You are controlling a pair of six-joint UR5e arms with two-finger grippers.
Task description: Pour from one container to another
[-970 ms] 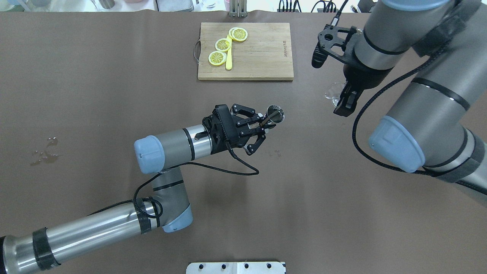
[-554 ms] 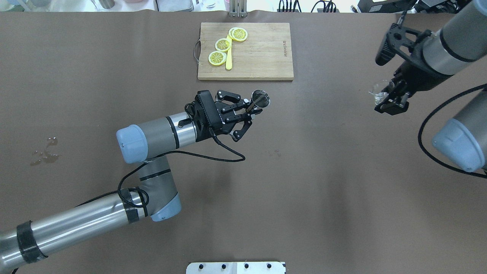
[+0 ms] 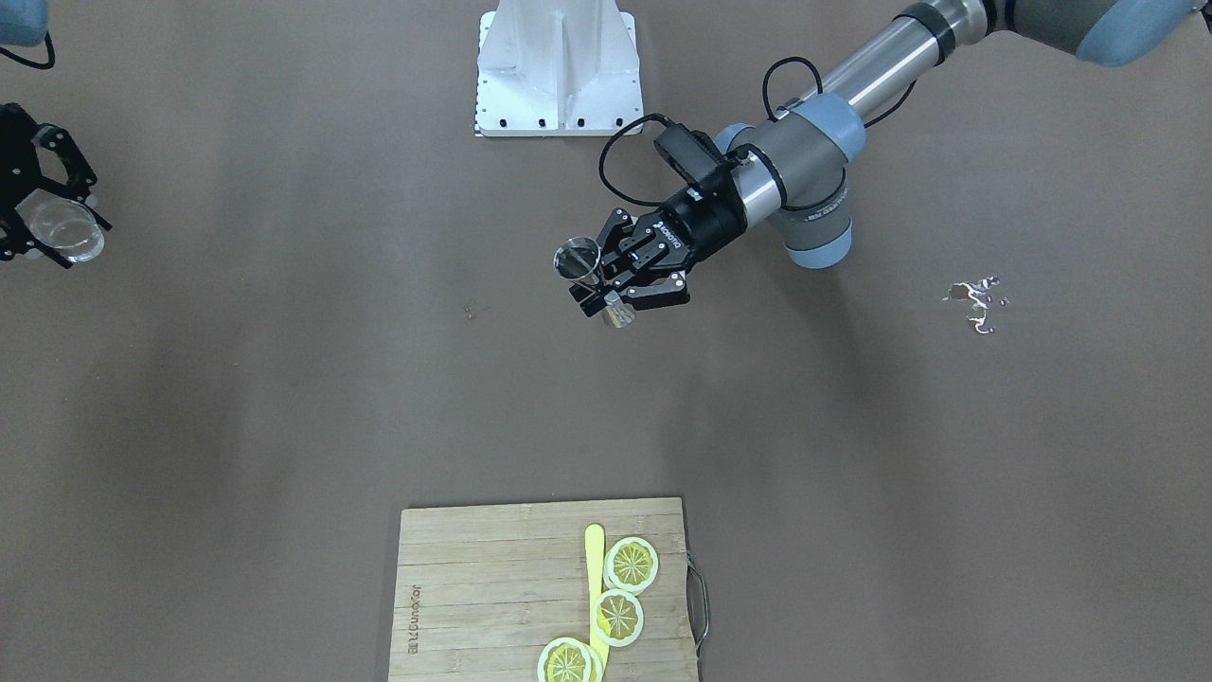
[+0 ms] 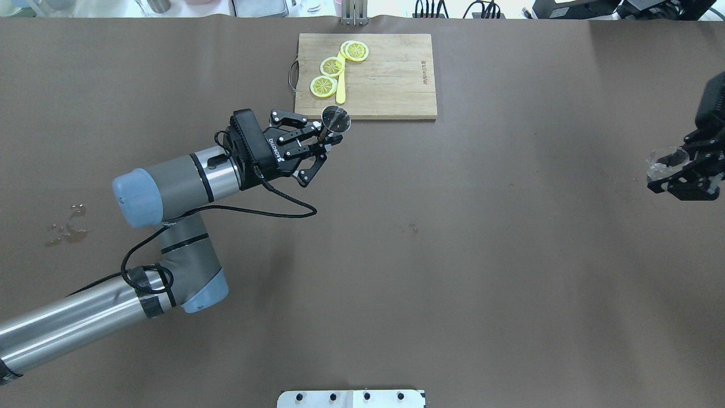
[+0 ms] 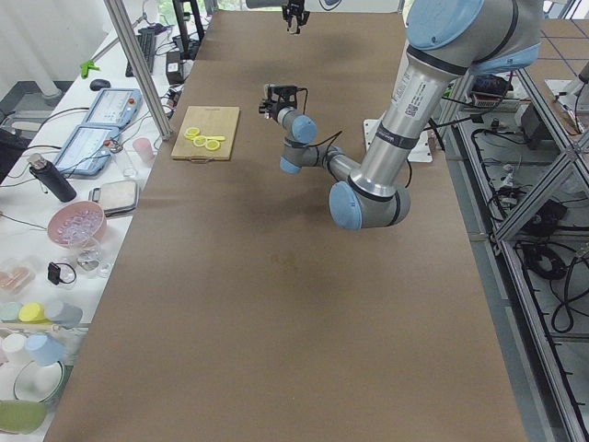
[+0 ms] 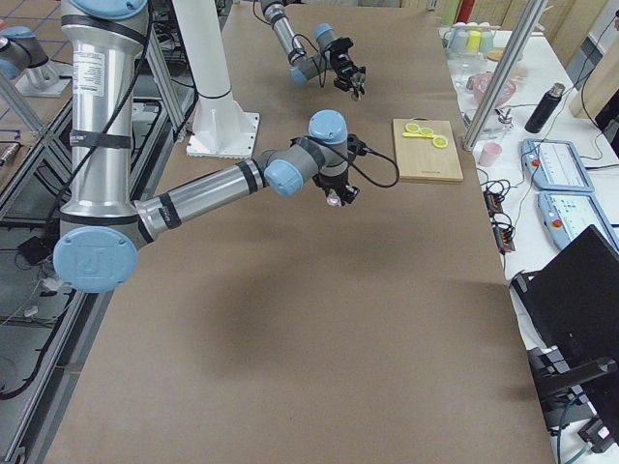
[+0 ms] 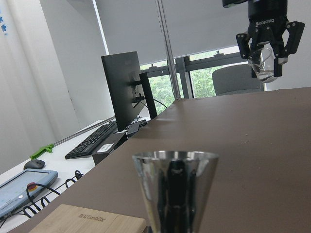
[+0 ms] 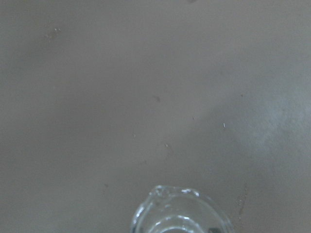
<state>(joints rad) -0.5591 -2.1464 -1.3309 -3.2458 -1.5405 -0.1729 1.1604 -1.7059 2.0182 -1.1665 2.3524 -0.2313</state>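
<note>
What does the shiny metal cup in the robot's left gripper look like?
The shiny silver metal cup is a small cone, narrow at the bottom and wide at its round open mouth, which faces up. A second, smaller cone shows below the waist, like an hourglass. Its mirror-like side reflects dark shapes. The left gripper pinches its narrow waist and holds it upright. It seems lifted above the brown table. Nothing else touches it. Whether there is liquid inside cannot be seen.

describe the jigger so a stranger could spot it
Start at the left arm reaching over the brown table. The left gripper at its end holds the jigger: a shiny steel cone, unlike the clear glass in the right gripper.
</note>
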